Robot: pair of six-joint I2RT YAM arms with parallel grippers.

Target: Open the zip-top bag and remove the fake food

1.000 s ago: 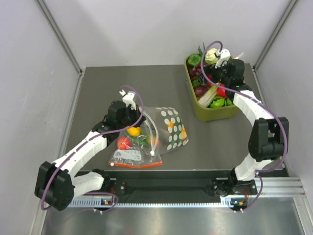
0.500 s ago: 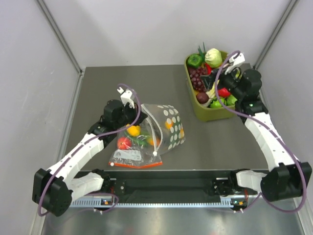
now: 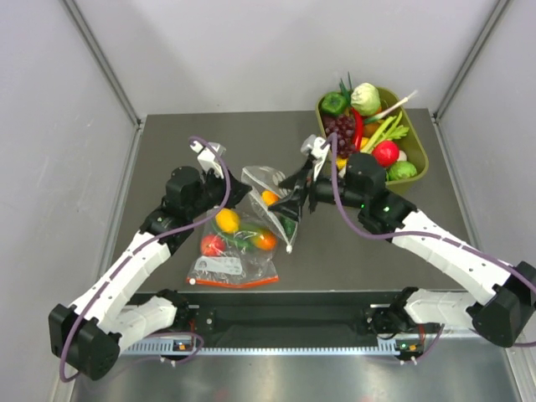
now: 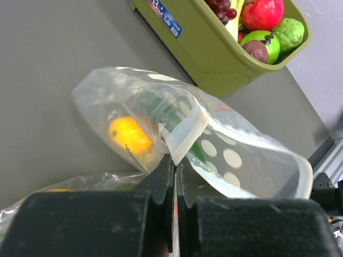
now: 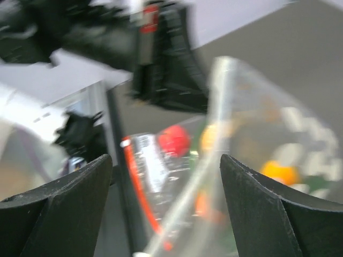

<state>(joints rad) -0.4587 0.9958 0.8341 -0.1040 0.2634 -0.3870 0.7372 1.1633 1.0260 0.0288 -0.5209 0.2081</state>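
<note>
My left gripper is pinched shut on the rim of the zip-top bag with the fake food inside, my right gripper is wide open and empty at its mouth, and a hard pull could slip the film free.

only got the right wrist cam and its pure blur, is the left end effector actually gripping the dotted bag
Observer: Yes. The left wrist view shows the left end effector shut on the zip-top bag, pinching its white zip rim.
Operator: is the food inside
Observer: Yes, the fake food sits inside: a yellow-orange fruit with a dark green piece beside it.
Operator: where am i from above
Observer: In the top view the right end effector is open, right at the bag's side opposite the left end effector. Whether it touches the bag, I cannot tell.
</note>
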